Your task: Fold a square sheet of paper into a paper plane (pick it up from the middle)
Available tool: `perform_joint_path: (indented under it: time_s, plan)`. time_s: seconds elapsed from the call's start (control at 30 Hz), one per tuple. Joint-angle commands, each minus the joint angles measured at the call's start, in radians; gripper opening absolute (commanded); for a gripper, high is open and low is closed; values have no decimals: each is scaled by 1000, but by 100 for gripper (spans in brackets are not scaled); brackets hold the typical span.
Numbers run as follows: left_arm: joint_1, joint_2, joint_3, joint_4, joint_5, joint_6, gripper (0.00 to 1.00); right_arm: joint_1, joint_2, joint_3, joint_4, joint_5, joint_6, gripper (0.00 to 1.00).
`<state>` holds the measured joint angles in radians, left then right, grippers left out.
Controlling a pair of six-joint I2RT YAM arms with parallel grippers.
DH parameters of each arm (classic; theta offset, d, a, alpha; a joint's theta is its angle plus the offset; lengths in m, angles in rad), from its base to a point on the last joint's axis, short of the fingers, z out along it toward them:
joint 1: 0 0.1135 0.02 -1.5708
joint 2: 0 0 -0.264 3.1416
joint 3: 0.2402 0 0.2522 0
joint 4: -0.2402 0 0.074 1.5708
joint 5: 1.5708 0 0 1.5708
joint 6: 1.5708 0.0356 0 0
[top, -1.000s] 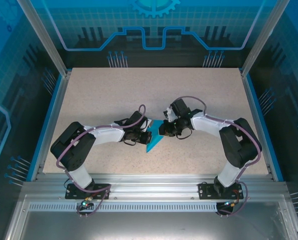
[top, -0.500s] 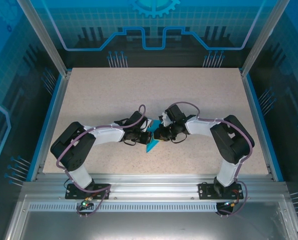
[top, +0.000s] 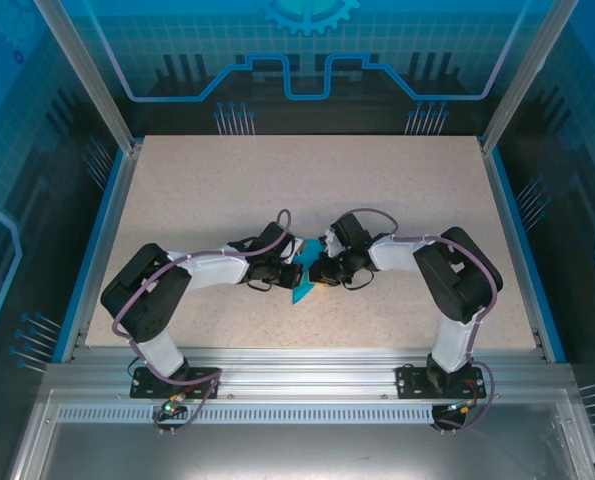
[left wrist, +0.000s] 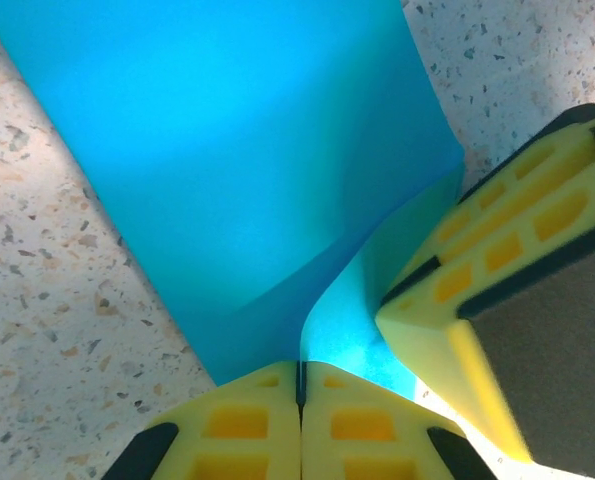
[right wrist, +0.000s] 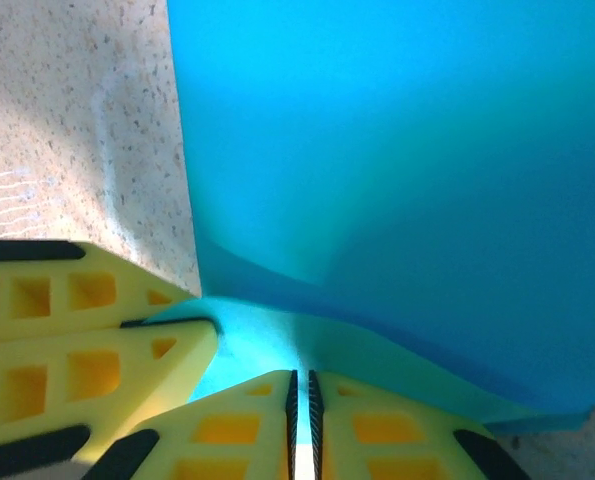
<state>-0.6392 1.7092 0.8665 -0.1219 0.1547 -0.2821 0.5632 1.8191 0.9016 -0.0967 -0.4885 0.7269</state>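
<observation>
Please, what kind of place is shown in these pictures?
Probably an enclosed robot test cell: left arm and right arm bolted to an aluminium rail, a speckled table, blue printed panels around it.

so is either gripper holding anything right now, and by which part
Only the left gripper holds the teal paper. The left gripper pinches its lifted edge; the right gripper is close beside it, jaws slightly apart with nothing between them.

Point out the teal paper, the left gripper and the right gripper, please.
teal paper (left wrist: 247, 150): left wrist view, on its flat upper layer.
left gripper (left wrist: 299, 388): left wrist view, at the seam between its shut jaws.
right gripper (right wrist: 300, 395): right wrist view, between the tips of its jaws.
</observation>
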Motion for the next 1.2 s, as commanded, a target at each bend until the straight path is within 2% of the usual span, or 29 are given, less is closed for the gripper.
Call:
perform_joint_path:
  time_s: [0.0,0.1,0.27,0.6,0.87,1.03,1.17]
  plan:
    - [9,6,-17,-15,5,3,7,-27,-83,-16,-31,5,-18,15]
    - [9,8,-17,-15,6,4,7,-50,-97,-17,-29,-4,-20,16]
    - [9,8,-17,-20,6,8,7,-56,-34,-9,4,-37,-4,15]
    - [9,12,-12,-24,8,11,7,-65,13,4,-135,122,-29,13]
    - [9,12,-11,-29,12,12,7,-63,-83,49,-132,48,-32,15]
    - [9,13,-8,-27,13,11,7,-64,-27,73,-105,28,-21,15]
    - [9,13,-7,-31,14,12,7,-69,27,84,-117,80,-22,14]
